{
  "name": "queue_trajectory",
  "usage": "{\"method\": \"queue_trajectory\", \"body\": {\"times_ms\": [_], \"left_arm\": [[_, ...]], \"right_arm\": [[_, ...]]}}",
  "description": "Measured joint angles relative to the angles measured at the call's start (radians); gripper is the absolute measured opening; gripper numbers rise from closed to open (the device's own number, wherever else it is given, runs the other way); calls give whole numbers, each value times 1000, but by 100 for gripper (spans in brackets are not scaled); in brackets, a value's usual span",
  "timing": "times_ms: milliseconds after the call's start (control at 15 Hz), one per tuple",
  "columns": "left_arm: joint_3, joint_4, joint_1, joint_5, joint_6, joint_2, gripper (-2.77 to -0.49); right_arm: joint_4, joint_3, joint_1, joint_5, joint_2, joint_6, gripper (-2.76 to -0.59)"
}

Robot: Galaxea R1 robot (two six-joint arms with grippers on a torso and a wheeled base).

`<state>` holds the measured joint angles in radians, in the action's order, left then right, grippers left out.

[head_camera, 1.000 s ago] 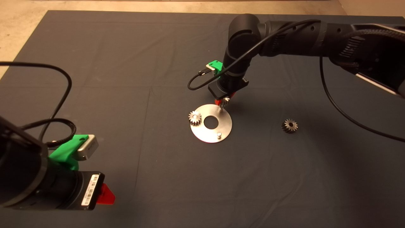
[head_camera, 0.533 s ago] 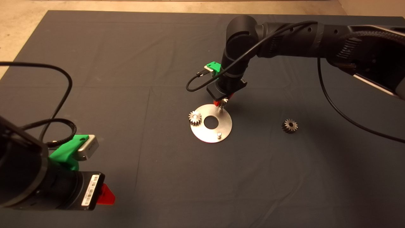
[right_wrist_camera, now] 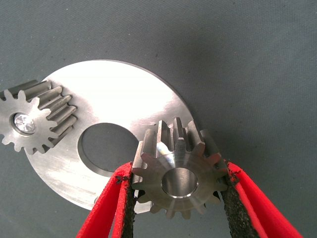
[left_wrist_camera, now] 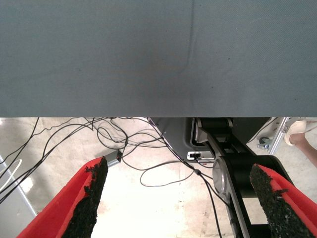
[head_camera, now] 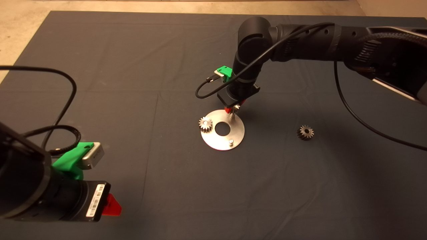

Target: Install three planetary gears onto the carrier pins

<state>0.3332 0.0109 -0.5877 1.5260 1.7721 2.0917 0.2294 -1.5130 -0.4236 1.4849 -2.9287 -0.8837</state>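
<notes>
Right gripper (right_wrist_camera: 177, 198) clamped on a planetary gear (right_wrist_camera: 177, 176), held over the far edge of the disc (head_camera: 223, 130), apparently just above a carrier pin (head_camera: 233, 116), though hidden under the gear. Second gear (head_camera: 205, 124) seated on the left-hand pin; third gear (head_camera: 305, 132) lying on the mat (head_camera: 133, 83), well right of the disc. Near pin (head_camera: 231, 142) bare. Left gripper (left_wrist_camera: 181, 198) parked at the lower left, fingers spread wide, holding nothing.

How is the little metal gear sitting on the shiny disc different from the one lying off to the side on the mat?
The small silver gear on the round metal disc sits upright on a pin; the small dark-looking gear on the mat lies flat, on no pin. The first looks bright, the second duller. Both are toothed with a central bore, like the third gear in the right pincer.
</notes>
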Motion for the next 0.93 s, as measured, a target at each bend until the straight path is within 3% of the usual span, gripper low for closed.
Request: {"method": "queue_trajectory", "body": {"times_ms": [400, 933], "left_arm": [[0, 0, 0, 0, 0, 0, -122], [0, 0, 0, 0, 0, 0, -122]], "right_arm": [[-1, 0, 16, 4, 0, 0, -231], [-1, 0, 17, 6, 0, 0, -231]]}}
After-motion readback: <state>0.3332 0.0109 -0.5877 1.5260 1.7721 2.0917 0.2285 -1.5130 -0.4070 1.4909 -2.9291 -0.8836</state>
